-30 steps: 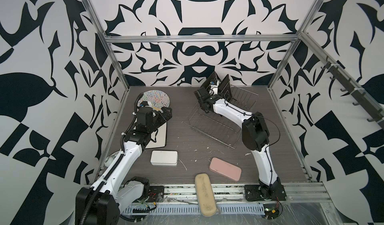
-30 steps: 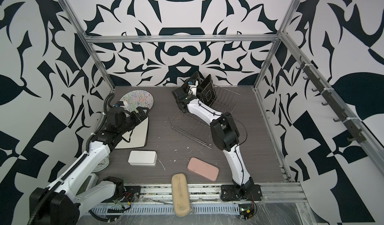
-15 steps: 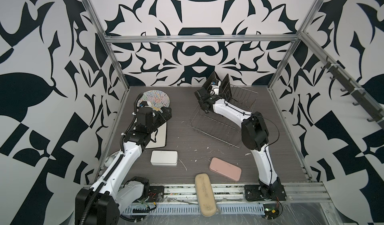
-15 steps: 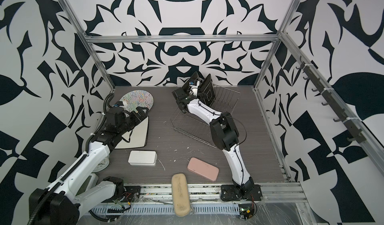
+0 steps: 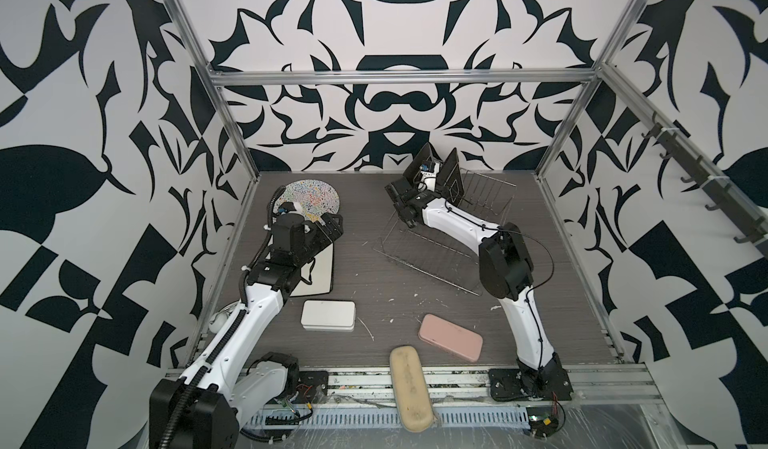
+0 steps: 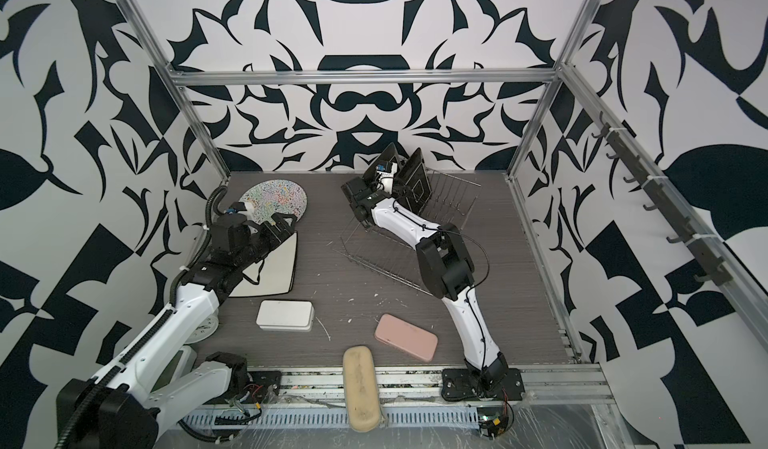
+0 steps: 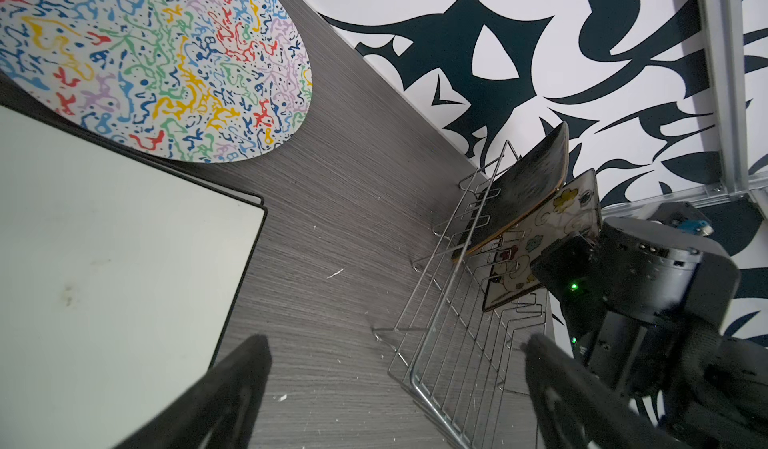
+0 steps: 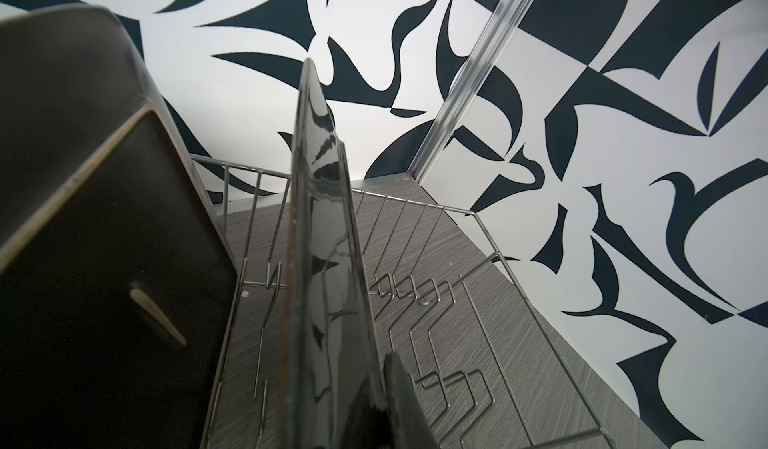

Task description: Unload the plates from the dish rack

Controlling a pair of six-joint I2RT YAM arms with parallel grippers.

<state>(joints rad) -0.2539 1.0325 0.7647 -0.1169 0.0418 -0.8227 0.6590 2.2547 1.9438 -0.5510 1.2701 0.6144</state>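
The wire dish rack [image 5: 419, 256] [image 6: 453, 195] stands at the back right with two plates upright in it. In the left wrist view these are a black square plate [image 7: 523, 193] and a flowered plate [image 7: 557, 218]. My right gripper [image 5: 432, 177] [image 8: 374, 405] is shut on the flowered plate's glossy edge [image 8: 320, 239], with one finger [image 8: 401, 397] showing. The black plate [image 8: 104, 239] stands beside it. My left gripper [image 5: 328, 229] [image 7: 395, 347] is open and empty over a face-down white-backed square plate [image 5: 322, 272] [image 7: 116, 280]. A round squiggle plate [image 5: 316, 193] [image 7: 166, 60] lies behind that.
A white tin [image 5: 328, 315] and a pink case [image 5: 450, 337] lie on the front half of the table. A beige case [image 5: 409, 393] rests across the front rail. Patterned walls and metal frame posts close in the back and both sides.
The right gripper's jaws have closed onto the flowered plate in the rack. The left arm has stayed where it was, jaws open.
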